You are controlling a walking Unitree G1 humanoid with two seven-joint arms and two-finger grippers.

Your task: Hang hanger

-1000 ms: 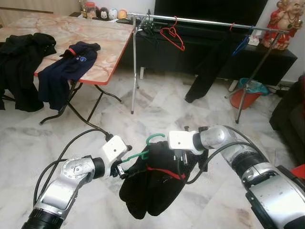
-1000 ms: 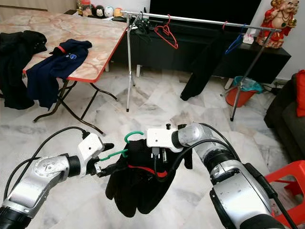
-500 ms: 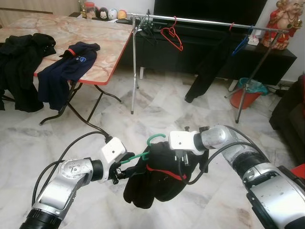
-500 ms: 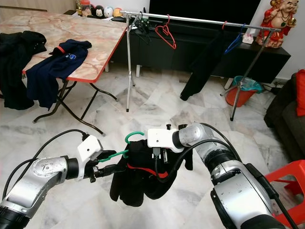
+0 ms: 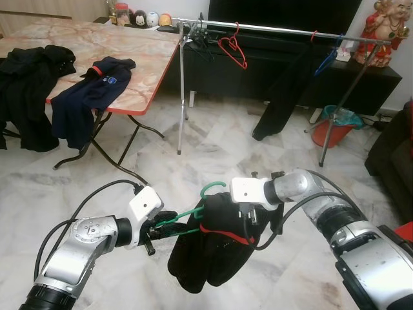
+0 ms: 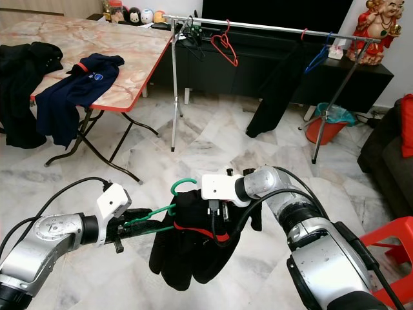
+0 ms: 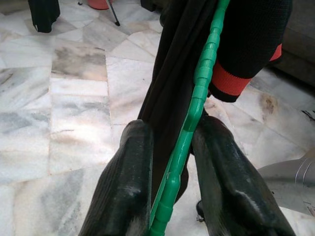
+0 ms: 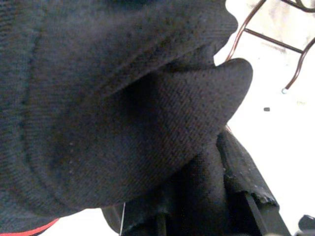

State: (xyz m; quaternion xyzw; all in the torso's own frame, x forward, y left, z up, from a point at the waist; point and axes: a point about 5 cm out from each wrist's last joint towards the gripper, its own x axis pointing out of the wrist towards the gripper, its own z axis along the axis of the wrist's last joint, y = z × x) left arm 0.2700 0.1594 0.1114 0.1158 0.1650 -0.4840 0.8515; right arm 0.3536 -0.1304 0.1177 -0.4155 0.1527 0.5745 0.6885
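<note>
Open around the green hanger [image 7: 197,105], my left gripper [image 5: 157,227] has the hanger's arm loose between both fingers [image 7: 129,182], near and left of centre, low over the marble floor [image 5: 213,145]. My right gripper [image 5: 253,213] is buried in the black garment [image 5: 213,258] just right of the hanger hook; I cannot tell whether it is clenched or released, because cloth covers its fingers.

Position of the work: the hanger sits between my two grippers, hook [image 5: 211,188] upward, with the black garment, which has a red band, draped over it and sagging below. The clothes rack [image 5: 284,30] stands far across the room, well apart from the hanger. A red hanger [image 5: 233,48] already hangs near the left end of its rail, and a dark garment [image 5: 284,87] hangs further right. A folding table [image 5: 139,61] with clothes on it stands at far left.

Procedure for this step, as I judge it:
1. Close the left gripper to a firm pinch; the hanger arm is thin and could rotate in the grip.
2. Keep the hook upright and clear of cloth so it can catch the rail.
3. Support the garment with the right gripper to prevent slippage while approaching.
4. Aim for the bare rail section between the red hanger and the dark garment.
5. Lift the hook above the rail, then lower it on.
</note>
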